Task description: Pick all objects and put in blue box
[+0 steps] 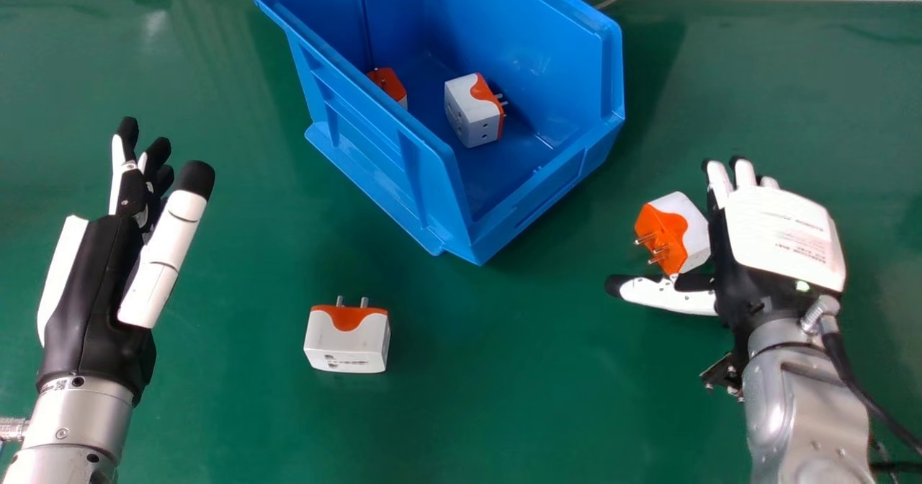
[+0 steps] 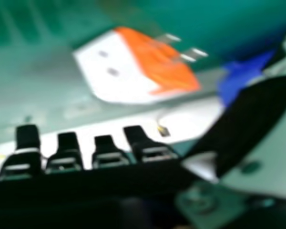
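Green table (image 1: 504, 412), and a plug block (image 1: 693, 228) just left of the open right hand (image 1: 781, 232).
The block is beside the palm, with the thumb (image 1: 666, 295) on its near side and the straight fingers (image 1: 720, 181) reaching past toward the far side. Its pins (image 1: 654, 250) point left, away from the palm. The right hand is much nearer to it than the left hand (image 1: 94, 289), whose fingers are loose and hold nothing. Next, the right hand likely has to close on it, then go far and left to the blue box (image 1: 371, 156). One more block (image 1: 347, 343) sits on the near side, between the hands.
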`<state>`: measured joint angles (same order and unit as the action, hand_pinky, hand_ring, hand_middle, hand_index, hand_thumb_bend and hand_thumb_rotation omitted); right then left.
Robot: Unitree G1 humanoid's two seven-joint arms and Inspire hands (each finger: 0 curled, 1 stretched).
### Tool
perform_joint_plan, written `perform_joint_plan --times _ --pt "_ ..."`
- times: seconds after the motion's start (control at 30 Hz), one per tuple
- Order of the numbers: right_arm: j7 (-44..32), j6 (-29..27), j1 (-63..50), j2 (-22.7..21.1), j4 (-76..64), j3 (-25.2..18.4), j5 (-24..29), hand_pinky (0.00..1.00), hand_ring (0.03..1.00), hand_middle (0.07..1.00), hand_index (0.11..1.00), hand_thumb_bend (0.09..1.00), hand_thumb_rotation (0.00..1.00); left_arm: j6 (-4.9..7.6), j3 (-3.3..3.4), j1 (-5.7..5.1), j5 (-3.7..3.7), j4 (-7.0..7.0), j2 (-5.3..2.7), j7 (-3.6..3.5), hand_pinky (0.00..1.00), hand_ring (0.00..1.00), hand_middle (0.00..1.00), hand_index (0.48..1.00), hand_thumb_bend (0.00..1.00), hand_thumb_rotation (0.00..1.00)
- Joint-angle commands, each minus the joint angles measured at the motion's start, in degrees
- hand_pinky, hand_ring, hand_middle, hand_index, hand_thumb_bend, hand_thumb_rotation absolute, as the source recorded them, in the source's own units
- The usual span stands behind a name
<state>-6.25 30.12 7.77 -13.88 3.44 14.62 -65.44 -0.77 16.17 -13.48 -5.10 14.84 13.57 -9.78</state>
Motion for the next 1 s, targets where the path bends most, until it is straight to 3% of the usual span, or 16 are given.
perform_joint_plan --times 0.0,0.3,0.57,0.97 --pt "-0.55 0.84 2.93 -0.88 0.58 0.63 -0.07 0.85 0.930 0.966 0.920 0.707 0.65 0.22 0.49 0.02 -0.40 1.35 0.58 -0.01 1.00 1.00 1.00 1.000 0.76 0.86" --pt "-2.46 3.32 7.99 -1.66 4.44 1.96 2.05 0.81 0.903 0.937 0.885 0.695 0.62 -0.09 0.60 -0.35 -0.54 2.01 0.66 0.01 1.00 1.00 1.00 1.000 0.76 0.86" --pt "-3.93 4.90 10.27 -2.24 5.76 3.52 2.85 0.79 0.883 0.923 0.870 0.691 0.61 -1.23 0.56 -0.76 -0.54 3.41 0.58 0.16 1.00 1.00 1.00 1.000 0.77 0.86" --pt "-7.56 6.73 14.05 -3.61 9.26 6.35 3.77 0.74 0.831 0.871 0.829 0.680 0.60 -1.29 0.77 -0.63 -0.89 3.12 0.77 0.05 1.00 1.00 1.00 1.000 0.77 0.86"
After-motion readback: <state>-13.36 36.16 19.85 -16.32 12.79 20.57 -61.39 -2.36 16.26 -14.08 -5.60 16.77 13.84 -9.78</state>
